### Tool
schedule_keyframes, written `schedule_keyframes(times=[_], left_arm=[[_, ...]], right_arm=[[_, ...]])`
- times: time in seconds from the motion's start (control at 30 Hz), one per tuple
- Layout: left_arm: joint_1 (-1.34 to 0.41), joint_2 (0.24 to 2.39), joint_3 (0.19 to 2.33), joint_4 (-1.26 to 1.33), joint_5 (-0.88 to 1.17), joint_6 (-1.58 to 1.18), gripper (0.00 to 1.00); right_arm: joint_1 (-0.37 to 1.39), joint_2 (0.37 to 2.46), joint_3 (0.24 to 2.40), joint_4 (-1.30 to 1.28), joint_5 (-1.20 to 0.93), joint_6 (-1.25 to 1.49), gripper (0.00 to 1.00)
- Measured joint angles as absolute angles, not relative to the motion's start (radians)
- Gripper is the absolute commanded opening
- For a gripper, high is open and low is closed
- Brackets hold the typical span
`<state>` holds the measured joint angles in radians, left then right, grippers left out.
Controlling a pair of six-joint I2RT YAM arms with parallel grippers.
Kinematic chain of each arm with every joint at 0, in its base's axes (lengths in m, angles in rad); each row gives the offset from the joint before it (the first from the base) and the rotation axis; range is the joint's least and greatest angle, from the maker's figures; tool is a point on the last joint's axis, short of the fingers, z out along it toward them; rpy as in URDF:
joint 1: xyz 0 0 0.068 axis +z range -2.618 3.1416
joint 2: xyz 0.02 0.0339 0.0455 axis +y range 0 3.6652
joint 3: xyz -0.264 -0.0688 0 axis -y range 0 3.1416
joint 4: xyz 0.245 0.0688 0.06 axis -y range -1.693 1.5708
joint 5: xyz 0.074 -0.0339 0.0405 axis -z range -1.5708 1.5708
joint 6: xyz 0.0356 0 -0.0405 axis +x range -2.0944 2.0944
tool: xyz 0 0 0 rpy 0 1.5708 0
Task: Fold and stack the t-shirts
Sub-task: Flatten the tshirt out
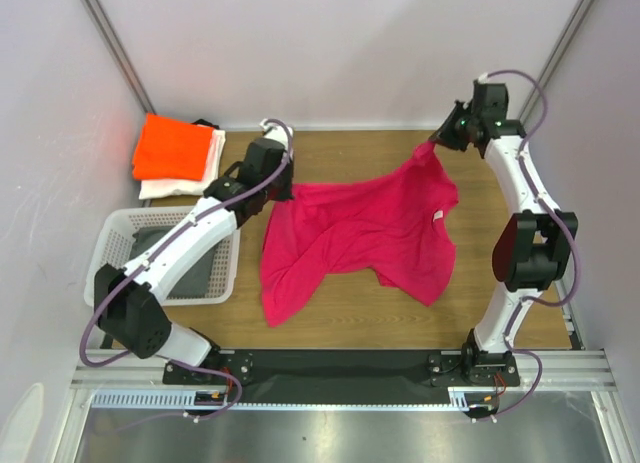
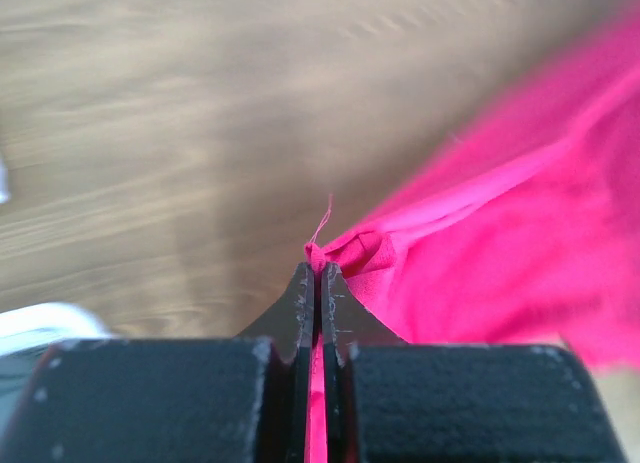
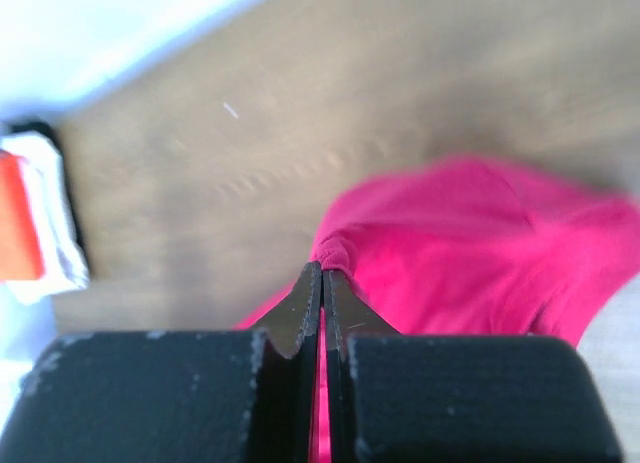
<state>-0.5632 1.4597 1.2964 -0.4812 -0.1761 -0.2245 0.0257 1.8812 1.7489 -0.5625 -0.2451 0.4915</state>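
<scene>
The pink t-shirt is pinched at two edges by the left gripper and right gripper; thin holds may be lost if pulled taut.

The pink t-shirt sprawls across the tabletop's middle, blocking it. Open wood along the far and near edges. Left side's crowded: basket in front, orange t-shirt on white t-shirt behind.
</scene>
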Motion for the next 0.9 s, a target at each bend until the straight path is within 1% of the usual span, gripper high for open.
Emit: schedule_keyframes(times=[0.23, 0.53, 0.73, 0.9], left_arm=[[-0.468, 1.432, 1.333, -0.484, -0.337, -0.263, 0.0], [-0.428, 1.407, 1.371, -0.477, -0.427, -0.235, 0.0], [-0.428, 1.406, 1.372, -0.474, -0.417, -0.216, 0.0], [-0.428, 1.4, 1.351, -0.471, -0.394, -0.218, 0.0]], right_arm=[[0.008, 1.803, 1.895, -0.563, -0.252, 0.452, 0.0], [0.011, 1.726, 1.906, -0.571, -0.26, 0.398, 0.0], [0.011, 1.656, 1.794, -0.569, -0.29, 0.392, 0.0], [0.025, 1.581, 1.59, -0.56, -0.31, 0.41, 0.0]])
